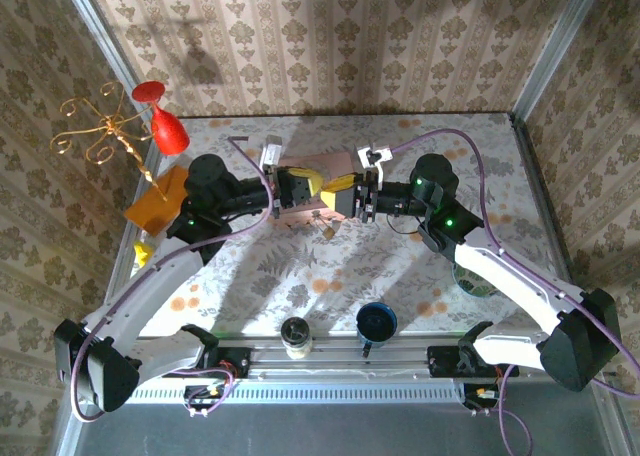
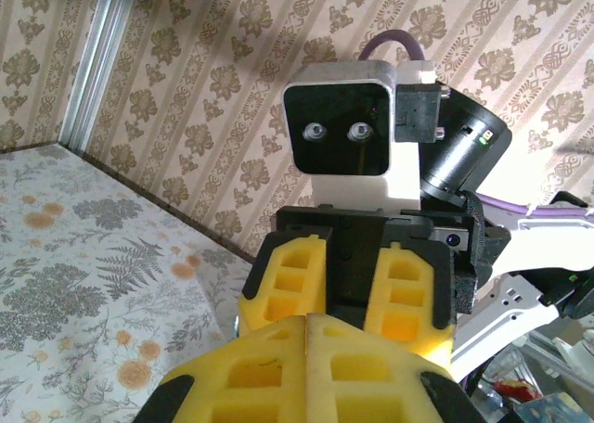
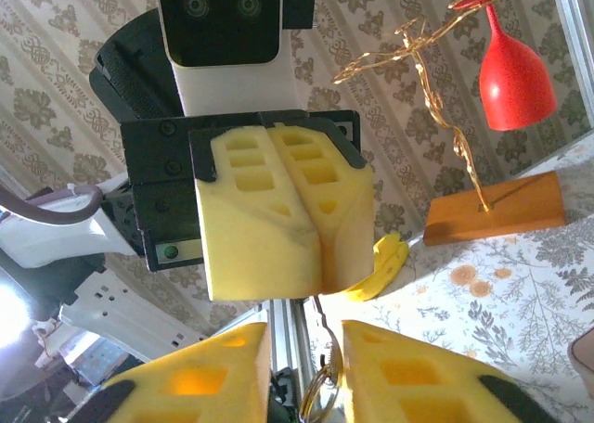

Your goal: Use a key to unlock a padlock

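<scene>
My left gripper (image 1: pixel 314 183) is held up over the table's middle, shut, its yellow fingers (image 3: pixel 278 219) pressed together. A thin silvery strip hangs out of them, and it looks like part of a key ring. Below it are a small brass-yellow part and a metal ring (image 3: pixel 318 397). In the top view the brass thing (image 1: pixel 327 232) dangles under both grippers. I cannot make out the key itself. My right gripper (image 3: pixel 306 335) faces the left one tip to tip. Its fingers stand apart on either side of the hanging piece, and the right finger's edge is close to the brass part.
A pink box (image 1: pixel 335 163) lies on the table under the grippers. At the left stand a red glass (image 1: pixel 160 116), a gold wire stand on an orange base (image 1: pixel 160 198), and a banana (image 1: pixel 143 251). Near the front edge are a glass jar (image 1: pixel 297 336) and a blue cup (image 1: pixel 376 323).
</scene>
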### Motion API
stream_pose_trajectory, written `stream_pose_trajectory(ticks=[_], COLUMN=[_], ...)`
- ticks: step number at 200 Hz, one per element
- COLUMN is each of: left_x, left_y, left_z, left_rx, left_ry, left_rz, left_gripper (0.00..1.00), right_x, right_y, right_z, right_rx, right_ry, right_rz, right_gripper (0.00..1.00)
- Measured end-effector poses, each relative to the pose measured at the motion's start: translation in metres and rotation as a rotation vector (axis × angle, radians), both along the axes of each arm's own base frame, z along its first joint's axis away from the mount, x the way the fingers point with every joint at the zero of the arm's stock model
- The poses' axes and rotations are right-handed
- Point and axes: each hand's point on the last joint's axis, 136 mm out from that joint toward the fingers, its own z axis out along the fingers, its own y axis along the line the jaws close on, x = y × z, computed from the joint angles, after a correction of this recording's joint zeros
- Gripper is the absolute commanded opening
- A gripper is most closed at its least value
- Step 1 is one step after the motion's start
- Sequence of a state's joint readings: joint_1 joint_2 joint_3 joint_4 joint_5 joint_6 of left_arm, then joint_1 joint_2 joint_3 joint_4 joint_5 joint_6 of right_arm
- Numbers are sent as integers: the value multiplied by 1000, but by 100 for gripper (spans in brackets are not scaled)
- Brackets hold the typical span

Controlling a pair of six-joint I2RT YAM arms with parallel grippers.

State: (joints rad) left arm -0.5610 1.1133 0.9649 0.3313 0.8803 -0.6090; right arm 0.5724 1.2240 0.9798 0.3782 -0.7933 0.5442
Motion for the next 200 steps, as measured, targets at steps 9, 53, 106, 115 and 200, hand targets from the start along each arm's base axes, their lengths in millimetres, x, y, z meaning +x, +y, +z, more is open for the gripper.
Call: stream_pose_trajectory(ticks=[9,53,106,115,200], left_x=[0,0,1,1,3], left_y=[0,0,2,2,4], left_z=[1,3,4,4,2], left_rx=[-4,-10,-13,-14,-22], left_ry=[-4,-2,1,1,13], left_rz=[0,0,2,3,5], left_gripper=[0,0,0,0,0], right_x=[0,0,2,2,2], right_y=[0,0,-1,-1,-2], right_z=[0,0,1,1,0], right_rx=[0,0,1,1,-2], right_ry=[1,1,0,-1,-9], right_rz=[0,-3,-12,-15,-27], right_gripper=[20,16,13,11,0])
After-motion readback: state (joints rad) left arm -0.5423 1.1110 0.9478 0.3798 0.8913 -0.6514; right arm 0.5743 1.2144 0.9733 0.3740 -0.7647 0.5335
